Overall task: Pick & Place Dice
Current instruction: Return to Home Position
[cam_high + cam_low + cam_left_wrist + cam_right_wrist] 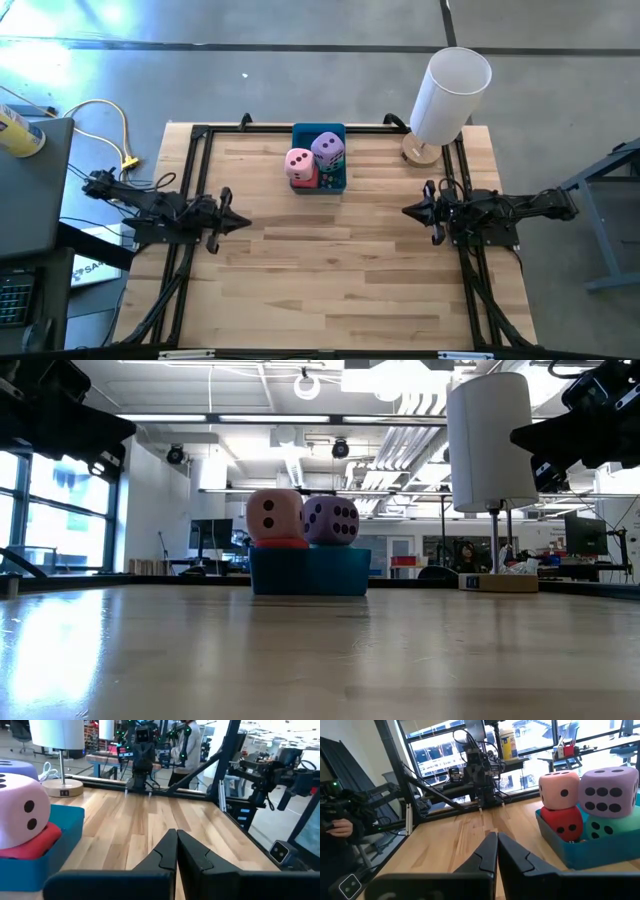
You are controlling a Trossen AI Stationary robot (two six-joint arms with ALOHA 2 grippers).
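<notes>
1. Soft-looking cubes with dark pips, four of them, sit stacked two on two in the blue tray [318, 129] at the far middle of the table [340, 280].
2. On the left, the pink die [559, 790] rests on the red die [563, 822]. On the right, the purple die [607, 790] rests on the teal die [602, 830], and one purple face shows six pips.
3. From table height only a thin strip of red shows above the tray wall, and the teal die is hidden completely.
4. The left wrist view cuts the pink die off at the picture's edge and shows only a corner of the purple one.
5. The left gripper [240, 223] hangs over the left side of the table and the right gripper [408, 211] over the right side. Both are well apart from the tray, and the fingers of each are clenched together on nothing.
6. A white lamp [450, 90] stands at the far right corner.
</notes>
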